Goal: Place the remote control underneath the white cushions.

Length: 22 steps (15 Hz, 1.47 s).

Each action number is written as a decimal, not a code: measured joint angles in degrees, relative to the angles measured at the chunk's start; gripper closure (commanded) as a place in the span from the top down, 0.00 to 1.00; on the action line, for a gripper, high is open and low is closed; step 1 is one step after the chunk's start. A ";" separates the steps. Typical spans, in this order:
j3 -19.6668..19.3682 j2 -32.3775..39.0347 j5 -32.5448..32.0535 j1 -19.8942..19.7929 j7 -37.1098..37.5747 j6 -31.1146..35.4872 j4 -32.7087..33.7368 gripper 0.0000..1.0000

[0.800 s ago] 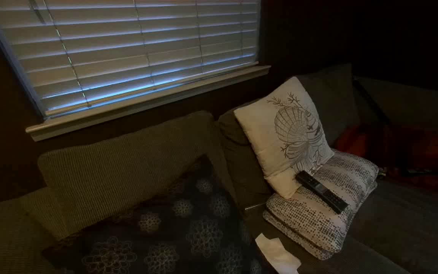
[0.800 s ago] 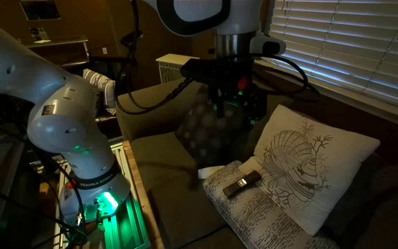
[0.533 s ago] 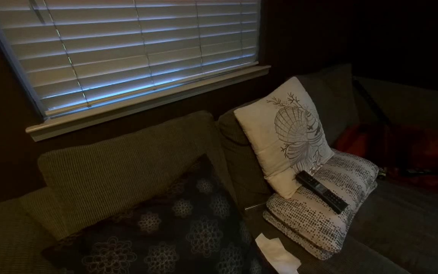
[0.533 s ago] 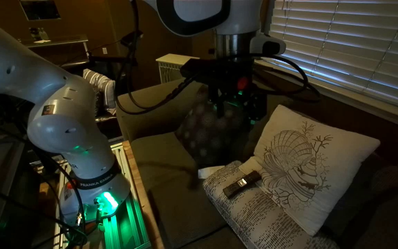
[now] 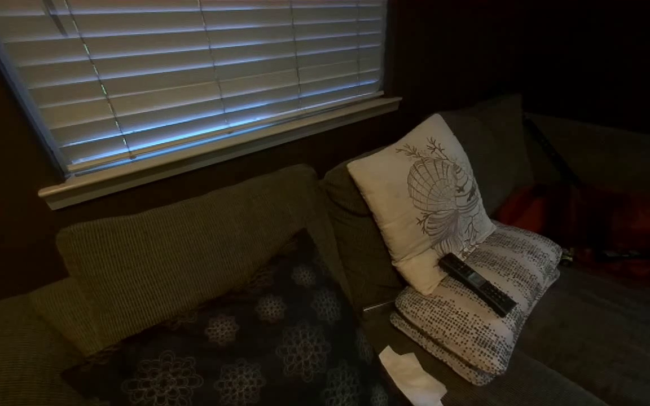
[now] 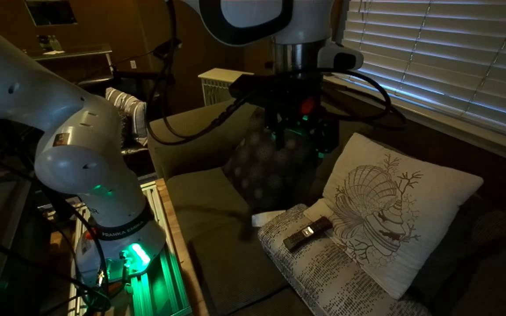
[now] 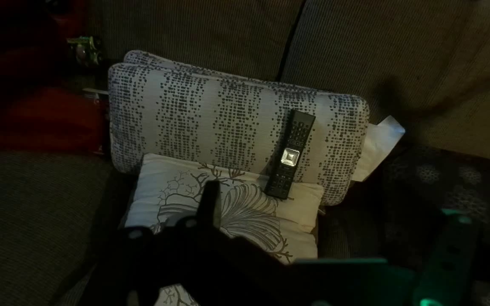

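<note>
I am holding my gripper (image 7: 334,199) high over the couch (image 6: 209,237), its jaws standing wide apart with nothing between them, and I am taking this as the approach, ahead of any grasp. The remote control (image 7: 290,155) is lying on top of the speckled cushion (image 7: 185,110), well apart from the jaws, one end overlapping the lower edge of the shell-printed cushion (image 6: 404,219), which is leaning against the backrest (image 5: 353,242). So, by my reckoning, none of the placing is done. The next move is calling for a shift across to the remote control, perhaps a slight wrist turn so that the jaws are straddling its narrow width, then a straight descent. I am expecting the padding to give under any push, so I am wanting to stop shallow and pinch gently. After that I am thinking of nosing it in beneath a bottom edge; which of the two cushions is offering the easier gap, I am unable to say.
</note>
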 measured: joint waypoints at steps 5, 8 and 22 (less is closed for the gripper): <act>0.99 6.31 2.19 0.26 5.84 1.93 -1.39 1.00; 2.91 12.46 3.84 0.34 11.05 7.72 -2.98 1.00; 9.66 41.87 14.21 -0.58 17.17 45.73 -1.75 1.00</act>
